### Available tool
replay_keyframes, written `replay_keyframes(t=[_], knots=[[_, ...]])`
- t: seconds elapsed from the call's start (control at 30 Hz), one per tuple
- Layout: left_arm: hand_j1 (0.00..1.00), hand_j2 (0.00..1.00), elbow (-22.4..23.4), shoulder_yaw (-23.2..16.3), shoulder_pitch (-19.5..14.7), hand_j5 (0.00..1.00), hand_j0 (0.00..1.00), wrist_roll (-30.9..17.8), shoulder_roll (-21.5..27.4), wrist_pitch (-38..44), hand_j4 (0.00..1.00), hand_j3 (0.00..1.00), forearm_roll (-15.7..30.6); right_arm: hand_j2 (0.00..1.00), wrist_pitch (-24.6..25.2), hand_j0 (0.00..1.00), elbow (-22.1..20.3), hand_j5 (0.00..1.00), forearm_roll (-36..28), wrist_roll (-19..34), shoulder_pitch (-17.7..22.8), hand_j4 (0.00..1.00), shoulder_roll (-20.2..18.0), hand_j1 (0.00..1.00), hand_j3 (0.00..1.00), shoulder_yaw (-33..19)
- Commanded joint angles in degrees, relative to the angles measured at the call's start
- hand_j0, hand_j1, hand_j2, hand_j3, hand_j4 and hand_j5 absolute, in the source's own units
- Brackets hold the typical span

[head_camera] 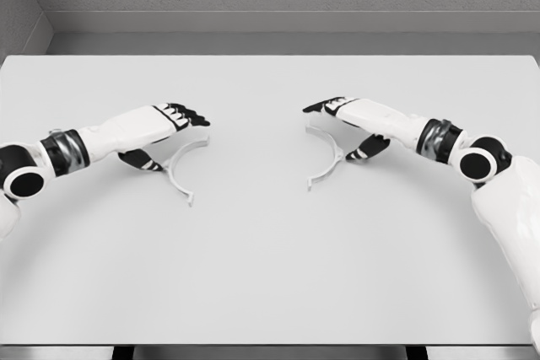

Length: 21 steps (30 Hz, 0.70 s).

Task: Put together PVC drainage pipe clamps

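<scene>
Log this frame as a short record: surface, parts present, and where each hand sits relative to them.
surface: white table
parts: two curved white clamp halves, apart, open sides facing each other
left clamp half: lies on the table under the left hand
right clamp half: lies on the table under the right hand
left hand: over its half, fingers extended
right hand: over its half, fingers extended
grasp: cannot tell for either hand
assembly: halves not yet joined

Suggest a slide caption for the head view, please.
Each hand, left and right, rests over a curved clamp half on the white table.
</scene>
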Motion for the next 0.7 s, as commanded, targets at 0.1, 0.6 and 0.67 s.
replay_keyframes(t=[0.1,0.6,0.67], knots=[[1.0,1.0,-0.16,0.04,0.0,1.0,1.0,-0.12,-0.65,0.09,1.0,1.0,0.29,0.98,0.13,0.98,0.19,0.98,-0.44,0.0,-0.44,0.98,0.06,0.98,0.98,-0.28],[1.0,1.0,-0.68,0.04,-0.26,1.0,1.0,-0.21,-1.89,0.09,1.0,1.0,0.29,0.98,0.13,0.98,4.32,0.98,0.18,0.09,-2.37,0.98,1.47,0.98,0.98,0.07],[1.0,1.0,-0.68,0.04,-0.35,1.0,1.0,-0.21,-2.76,0.09,1.0,1.0,0.29,0.98,0.13,0.98,4.24,0.98,0.18,0.09,-2.55,0.98,2.08,0.98,0.98,0.16]])
